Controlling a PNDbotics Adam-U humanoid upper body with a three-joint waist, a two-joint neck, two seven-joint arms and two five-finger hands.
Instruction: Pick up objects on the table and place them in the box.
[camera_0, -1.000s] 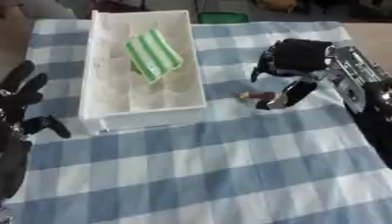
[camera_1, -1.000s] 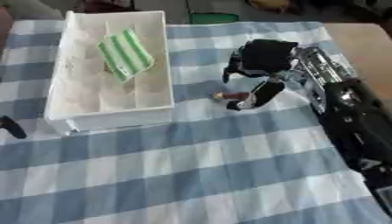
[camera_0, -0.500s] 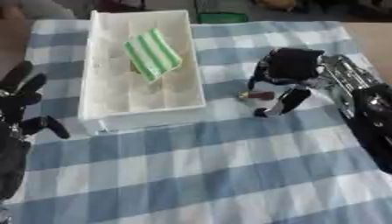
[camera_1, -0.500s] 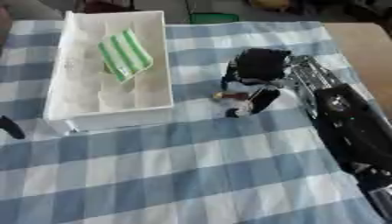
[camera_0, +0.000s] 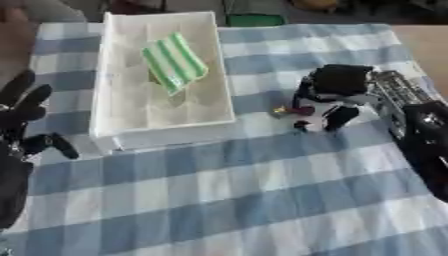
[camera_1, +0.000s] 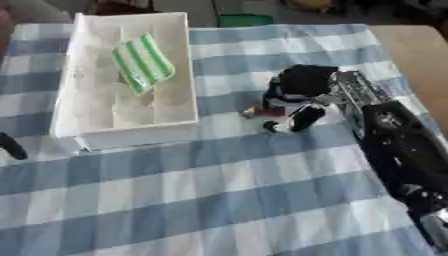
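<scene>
On the blue-and-white checked tablecloth, the robot's black right hand is lowered over a small object with a reddish body and a yellowish tip, which lies on the cloth just to the right of the long white rectangular plastic box. The hand's fingers are curled downward around the little thing, with the thumb angled below; they seem to be closing on it, though the view is too blurred to say whether they actually pinch it or only bracket it. Judging by its size, the object is light and probably rigid, and likely smooth enough to skid on the cloth if nudged sideways, so the sensible hold is a pinch across its short width near the middle, fingertips coming straight down. Inside the box, toward its far end, sits a green-and-white striped packet, tilted against the dividers. The left hand shows at the left edge, fingers spread and upright, holding nothing and well apart from the work.
</scene>
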